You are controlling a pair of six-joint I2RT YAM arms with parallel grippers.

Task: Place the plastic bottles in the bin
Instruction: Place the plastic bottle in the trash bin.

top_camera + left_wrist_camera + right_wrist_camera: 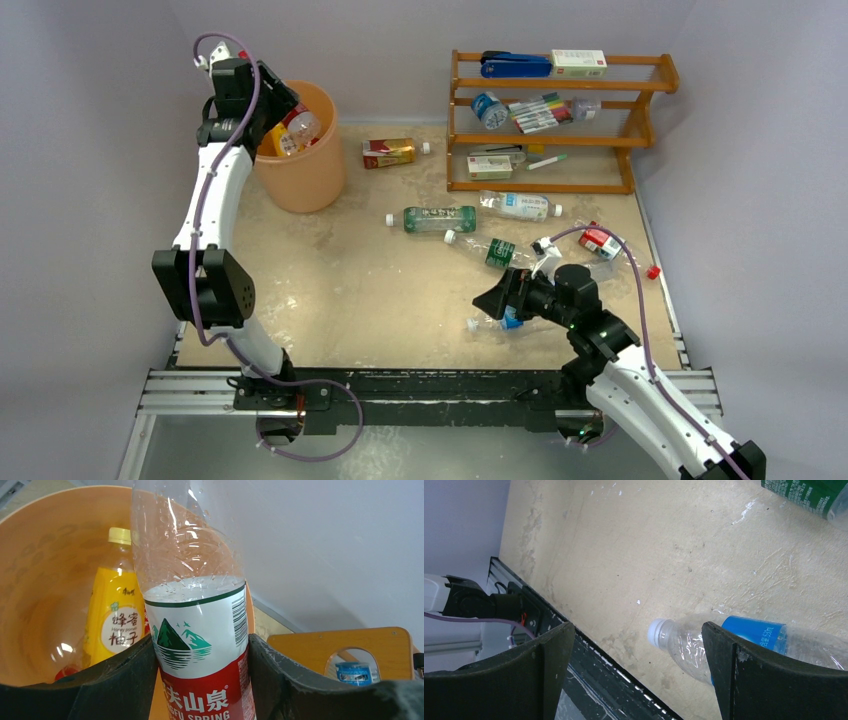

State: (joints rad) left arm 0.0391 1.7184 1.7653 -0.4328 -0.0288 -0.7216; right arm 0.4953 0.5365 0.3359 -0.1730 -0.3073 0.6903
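My left gripper is above the peach-orange bin, letting go of a clear bottle with a red and white label, over the bin's opening. A yellow bottle lies inside the bin. My right gripper is open and empty, low over the table near its front edge. A clear blue-labelled bottle lies by its right finger, cap between the jaws. More bottles lie on the table: green, white-labelled, green-labelled, boxy red-and-gold, red-labelled.
The wooden rack with markers and boxes stands at the back right. The red-labelled bottle's red cap lies near the right edge. The black rail runs along the table's front edge just under my right gripper.
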